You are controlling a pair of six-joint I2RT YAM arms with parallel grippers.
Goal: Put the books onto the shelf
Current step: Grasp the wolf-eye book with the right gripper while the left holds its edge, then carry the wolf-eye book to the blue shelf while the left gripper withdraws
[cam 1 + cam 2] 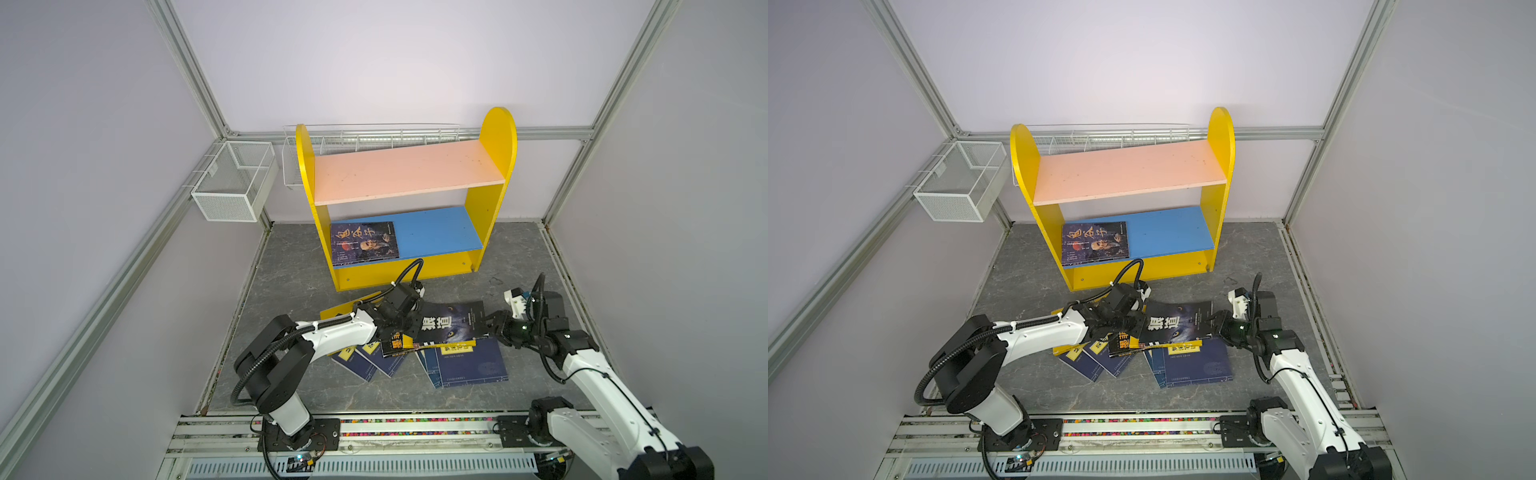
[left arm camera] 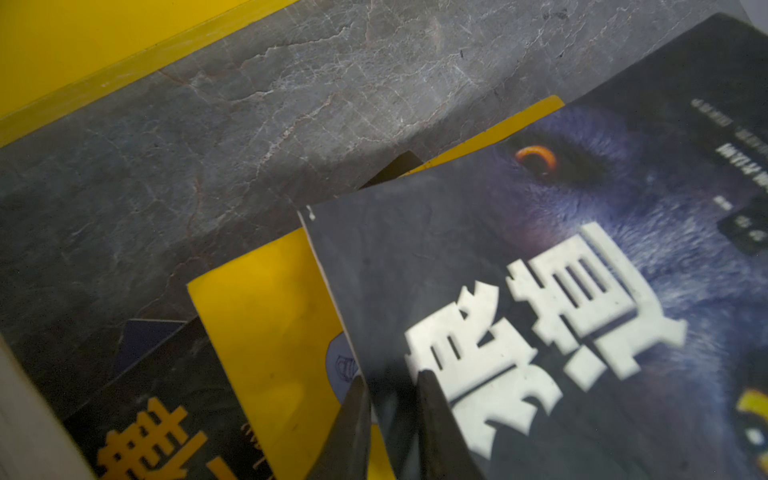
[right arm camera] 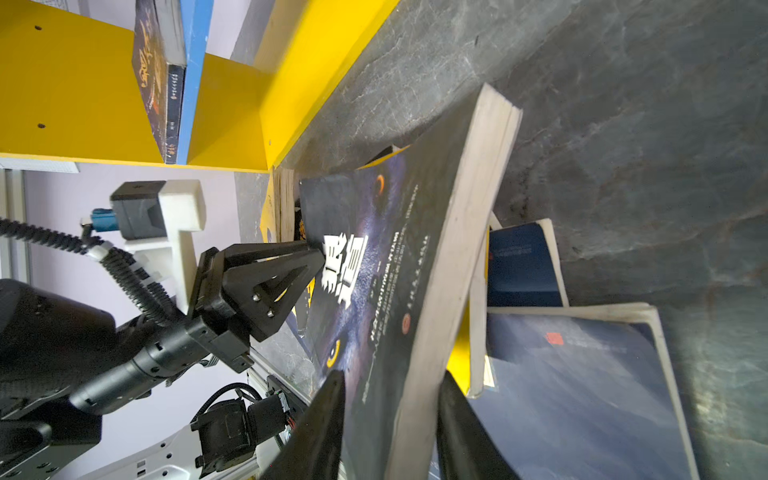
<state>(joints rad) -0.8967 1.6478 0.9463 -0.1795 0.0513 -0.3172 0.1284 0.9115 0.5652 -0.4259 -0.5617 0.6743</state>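
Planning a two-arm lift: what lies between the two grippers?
The wolf book, in the right wrist view: one edge sits in the left gripper, the opposite edge in the right gripper.

Grey marbled floor [image 1: 374, 395]: yellow shelf [image 1: 496, 137] at back, loose pile of books [image 1: 469, 361] in front. Blue lower board [image 1: 436, 232]: one dark portrait book [image 1: 363, 243], flat.

Bright even light, blurry wrist close-ups
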